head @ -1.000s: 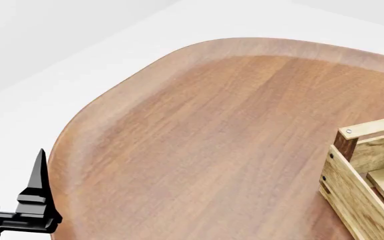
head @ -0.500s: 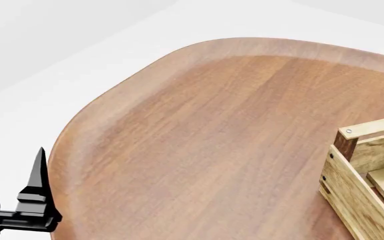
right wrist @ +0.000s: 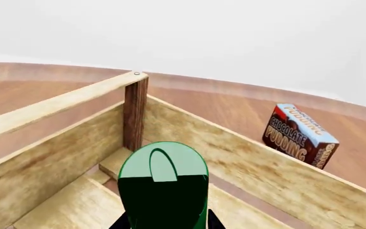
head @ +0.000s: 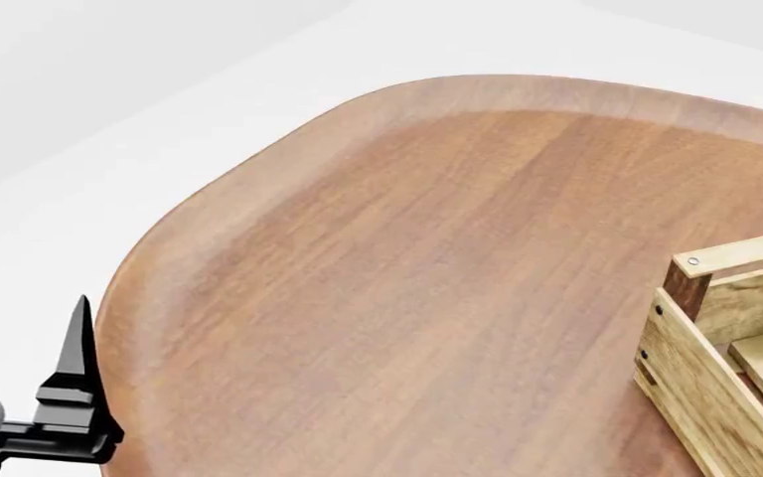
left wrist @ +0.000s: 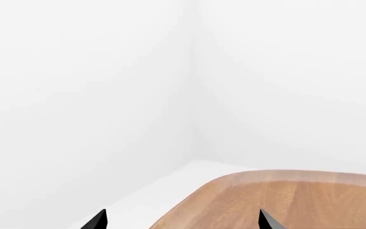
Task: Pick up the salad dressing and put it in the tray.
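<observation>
In the right wrist view the salad dressing (right wrist: 162,186), a dark green bottle with a lighter green cap, sits between my right gripper's (right wrist: 164,222) black fingers (right wrist: 123,222), which press on both its sides. The bottle hangs over the slatted floor of the tray (right wrist: 55,107), a pale wooden crate with a dark brown corner post. The head view catches only one corner of the tray (head: 719,348) at the right edge. My left gripper (left wrist: 183,222) is open and empty, off the table's left rim (head: 79,383).
A brown chocolate pudding box (right wrist: 300,135) lies on the round wooden table (head: 421,258) just outside the tray's far wall. White floor and walls surround the table.
</observation>
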